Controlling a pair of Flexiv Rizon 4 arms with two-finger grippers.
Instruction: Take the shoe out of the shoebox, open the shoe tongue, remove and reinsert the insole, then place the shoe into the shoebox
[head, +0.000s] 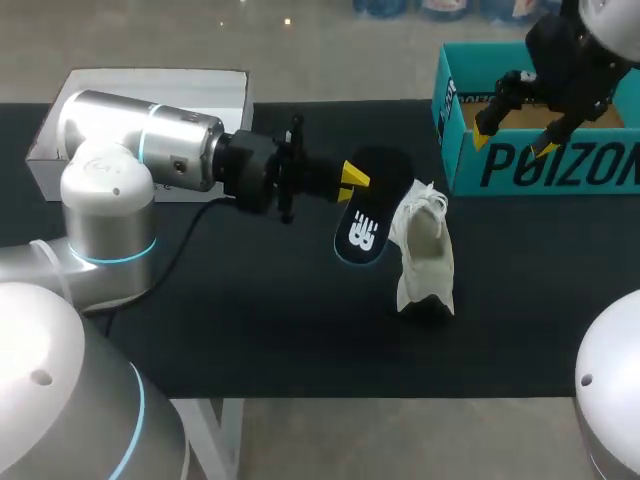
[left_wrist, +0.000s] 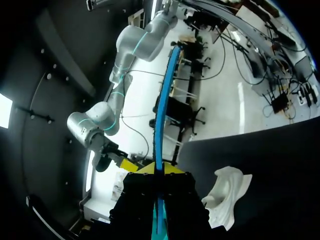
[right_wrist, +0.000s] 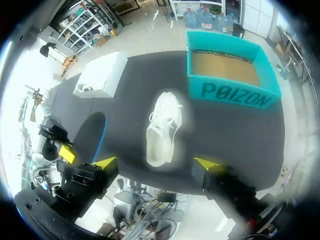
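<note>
left gripper (head: 350, 180): fingers clenched on the black insole (head: 362, 225), pinching it near one end. the printed face is turned toward the head camera. in the left wrist view the insole's blue rim runs edge-on between the yellow tips. the insole hangs just beside the white shoe (head: 425, 250); cannot tell whether they touch.

the shoe rests on the black table (head: 250, 320), laces up, outside the teal shoebox (head: 540, 170) and near its front wall.

right gripper (head: 513, 143): fingers spread wide, released, above the shoebox's left end. the shoebox sits at the table's far right, its brown floor showing.

white box (head: 205, 90) at the far left corner.
</note>
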